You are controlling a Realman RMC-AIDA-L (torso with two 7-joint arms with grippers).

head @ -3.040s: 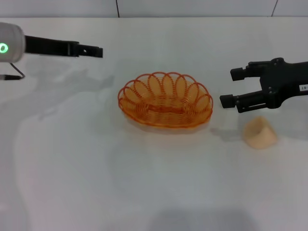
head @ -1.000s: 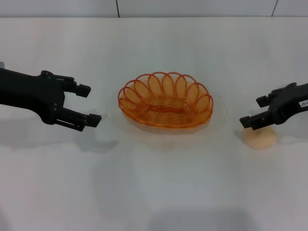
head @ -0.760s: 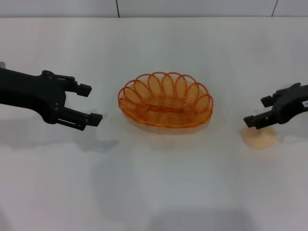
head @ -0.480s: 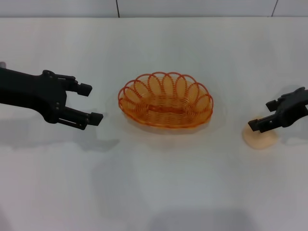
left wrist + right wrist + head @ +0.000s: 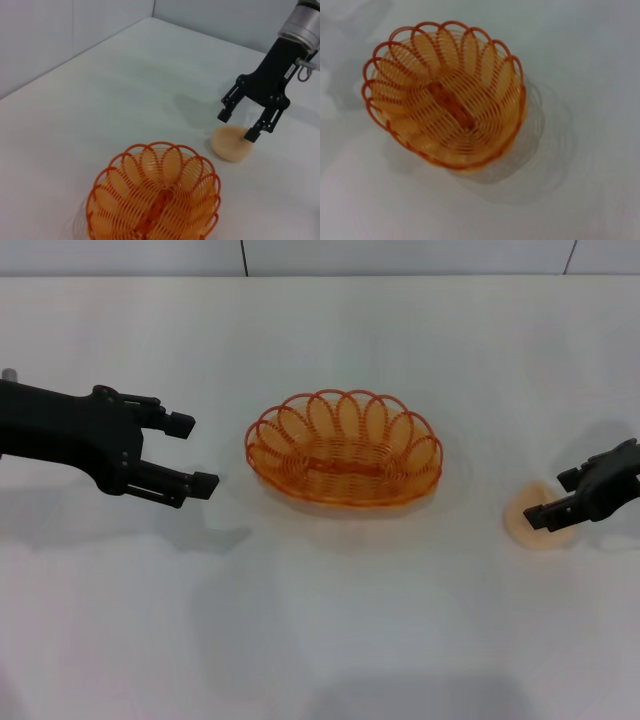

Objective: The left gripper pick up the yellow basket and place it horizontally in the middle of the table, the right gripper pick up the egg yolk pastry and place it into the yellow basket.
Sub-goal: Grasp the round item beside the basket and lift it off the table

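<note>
The yellow basket (image 5: 342,490) sits empty and lengthwise across the middle of the white table (image 5: 330,630). My left gripper (image 5: 195,452) is open and empty, a short way to the basket's left, with its fingers pointing at it. The egg yolk pastry (image 5: 533,534) lies on the table to the right of the basket. My right gripper (image 5: 551,498) is open with its fingers straddling the pastry's top. The left wrist view shows the basket (image 5: 157,200), the pastry (image 5: 227,146) and the right gripper (image 5: 237,126) over it. The right wrist view shows only the basket (image 5: 445,125).
Grey wall panels (image 5: 300,255) run along the table's far edge. Nothing else stands on the table.
The left arm has moved up and toward the table's near side and now points at the basket. The right gripper has moved right and down from beside the pastry to over it.
</note>
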